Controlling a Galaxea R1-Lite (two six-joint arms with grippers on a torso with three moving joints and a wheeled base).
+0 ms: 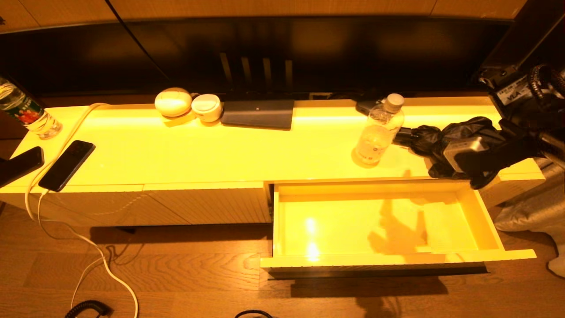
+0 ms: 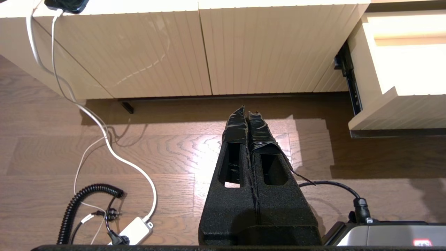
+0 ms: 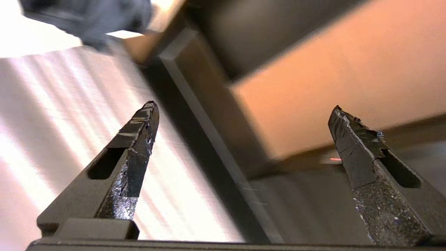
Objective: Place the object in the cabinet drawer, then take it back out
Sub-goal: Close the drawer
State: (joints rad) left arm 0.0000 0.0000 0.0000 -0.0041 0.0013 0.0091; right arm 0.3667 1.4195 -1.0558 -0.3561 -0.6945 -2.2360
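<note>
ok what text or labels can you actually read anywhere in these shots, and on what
"VLA": white tag on the right arm, above the right hand; smaller print on the tag is too small to read.
Left bottle's red and green label: unreadable.
Clear bottle on the cabinet top: label too faint.
Red mark in the left wrist view: blurred.

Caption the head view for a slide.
Open, empty cabinet drawer; right gripper open beside the black umbrella on the cabinet top.

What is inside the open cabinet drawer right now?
Nothing: the cabinet drawer shows only its glossy floor with reflections and the arm's shadow. The water bottle stands on the cabinet top behind it. The black umbrella covers the drawer's far right corner.
</note>
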